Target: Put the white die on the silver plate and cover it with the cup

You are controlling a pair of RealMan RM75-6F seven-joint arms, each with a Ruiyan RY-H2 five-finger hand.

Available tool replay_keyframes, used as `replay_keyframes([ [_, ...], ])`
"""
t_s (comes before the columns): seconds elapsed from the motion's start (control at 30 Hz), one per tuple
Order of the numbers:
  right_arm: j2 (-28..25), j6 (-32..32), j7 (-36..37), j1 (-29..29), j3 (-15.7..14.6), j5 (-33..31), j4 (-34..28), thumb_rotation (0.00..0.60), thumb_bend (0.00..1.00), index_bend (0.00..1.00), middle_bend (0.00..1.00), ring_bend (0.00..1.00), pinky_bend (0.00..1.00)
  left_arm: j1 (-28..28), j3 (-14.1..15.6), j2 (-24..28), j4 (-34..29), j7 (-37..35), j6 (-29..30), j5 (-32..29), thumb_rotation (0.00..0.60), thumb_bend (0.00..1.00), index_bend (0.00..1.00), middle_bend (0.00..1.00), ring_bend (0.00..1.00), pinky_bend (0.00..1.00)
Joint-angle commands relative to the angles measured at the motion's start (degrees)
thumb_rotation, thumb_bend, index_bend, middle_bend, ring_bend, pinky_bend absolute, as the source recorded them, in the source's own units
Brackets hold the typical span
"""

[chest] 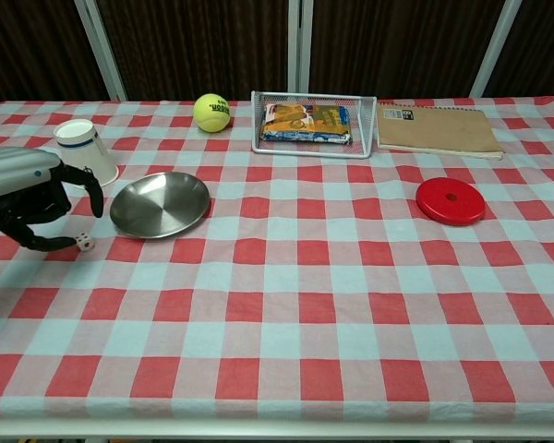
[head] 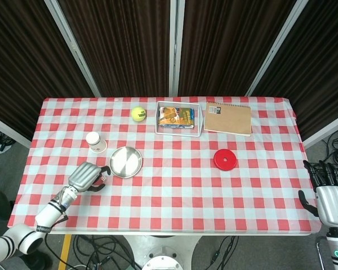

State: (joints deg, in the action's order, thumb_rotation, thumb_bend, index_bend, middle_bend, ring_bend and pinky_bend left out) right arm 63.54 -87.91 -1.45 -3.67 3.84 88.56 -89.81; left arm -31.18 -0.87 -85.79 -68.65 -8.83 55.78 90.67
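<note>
- Chest view puts my left hand [chest: 32,198] low over the cloth at the table's left side, fingers arched downward and apart, grasping nothing.
- White die [chest: 85,243] lies on the checked tablecloth [chest: 286,305] just beside my fingertips [chest: 74,244], on their right; I cannot tell whether they touch it.
- Silver plate [chest: 159,204] sits just right of the die and a little further from me, so the carry is short.
- Cup [chest: 83,153] stands mouth-down behind my left hand, near the plate's far-left edge.
- My right hand [head: 331,199] hangs off the table's right edge, well apart from everything, fingers spread and empty; the left is plainly the nearer one.
- Being a cube, the die has no long axis; which face is up is too small to read.
</note>
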Motion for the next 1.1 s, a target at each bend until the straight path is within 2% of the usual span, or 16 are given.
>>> replay_keyframes([
  [0.03,-0.01,0.02,0.01,0.0,0.05,-0.09,0.02,0.6,0.33,0.04,0.2,0.0,0.0,-0.5,0.63,-1.05,1.81,0.08,-1.17,-0.8,0.6,0.32,0.41,0.88,0.84,0.86],
  [0.7,0.09,0.88,0.05,-0.12,0.19,-1.15,0.25,0.6,0.33,0.04,0.2,0.0,0.0,-2.38,1.63,-4.3,7.31,-0.58,-3.58,-3.09,0.6,0.35,0.42,0.88,0.84,0.86],
  [1.1,0.07,1.54,-0.76,-0.54,0.39,-1.53,-0.58,0.6,0.33,0.04,0.2,0.0,0.0,-2.3,1.69,-7.04,11.6,-1.0,-2.12,-3.48,0.6,0.38,0.54,0.89,0.86,0.86],
])
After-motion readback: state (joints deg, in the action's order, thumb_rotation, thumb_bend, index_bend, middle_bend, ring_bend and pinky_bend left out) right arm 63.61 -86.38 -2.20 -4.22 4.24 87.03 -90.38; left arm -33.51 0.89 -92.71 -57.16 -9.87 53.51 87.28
